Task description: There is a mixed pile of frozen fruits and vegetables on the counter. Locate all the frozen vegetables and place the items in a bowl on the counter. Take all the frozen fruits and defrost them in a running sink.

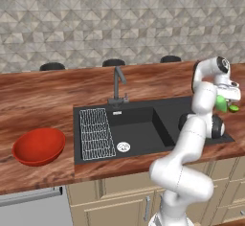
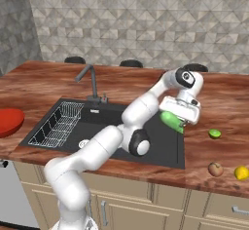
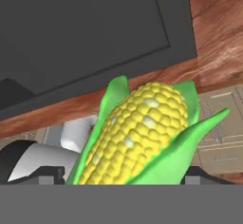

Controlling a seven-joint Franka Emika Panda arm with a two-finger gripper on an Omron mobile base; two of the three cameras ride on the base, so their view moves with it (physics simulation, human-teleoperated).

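One vegetable is in your claw [image 2: 178, 118] right now: a corn cob [image 3: 137, 133] in its green husk, lying between the two fingertips, which stand wide because the cob is thick. From the base cameras you see it as a light green piece carried above the right end of the sink [image 2: 104, 126], raised well off the bench [image 1: 38, 93], which I judge keeps it from snagging on the basin edge or faucet [image 1: 117, 84] as it crosses. Your target, the red bowl [image 1: 38, 146], sits left of the sink, on the far side from the claw, so the whole basin lies between them. Three pieces remain to the right of the sink: a small green lime-like ball [image 2: 215, 133] nearest it, then a reddish-brown round piece [image 2: 215, 168] and a yellow roundish piece [image 2: 241, 172] close to the front edge. The grip looks to be near one end of the cob, so you should expect it could tilt during a long swing.
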